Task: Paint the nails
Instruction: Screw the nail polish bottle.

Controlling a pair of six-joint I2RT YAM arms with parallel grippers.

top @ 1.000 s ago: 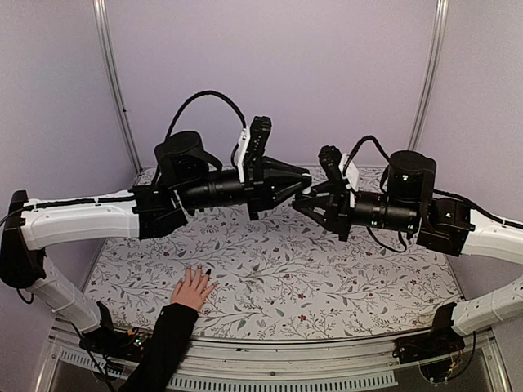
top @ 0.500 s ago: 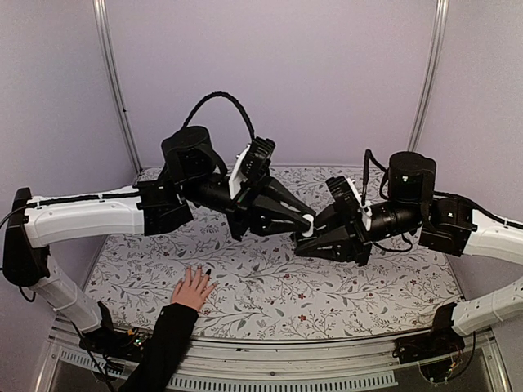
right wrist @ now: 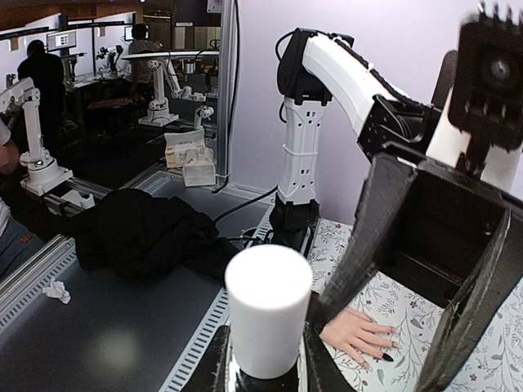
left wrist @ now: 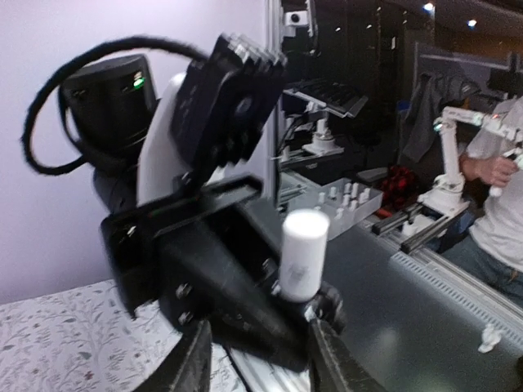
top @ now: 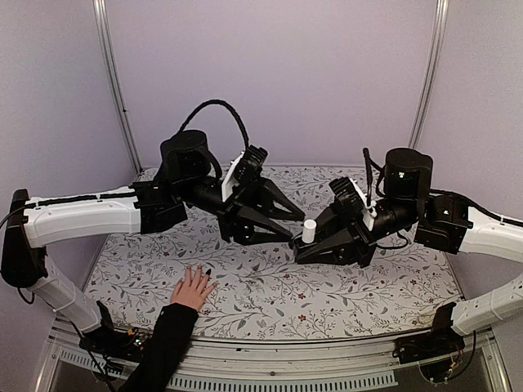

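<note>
A light-skinned hand [top: 194,288] in a black sleeve lies flat on the flowered table near the front left. Its nails [right wrist: 387,357] are tiny, and one shows dark polish in the right wrist view. Above the table's middle my right gripper [top: 309,245] is shut on a small bottle. The bottle's white cap [top: 309,230] stands upright above those jaws and fills the lower middle of the right wrist view as the cap [right wrist: 268,310]. My left gripper [top: 296,229] faces it from the left, open. The cap [left wrist: 304,253] stands just beyond the left fingertips [left wrist: 194,359], which do not touch it.
The flowered table cover [top: 270,286] spreads under both arms. A metal rail [top: 278,347] runs along the near edge. Both arms reach inward and meet above the table's centre, well right of and above the hand.
The left gripper, shut on the white cap earlier, has opened and let it go. Both grippers moved toward the near edge and turned over the last second.
</note>
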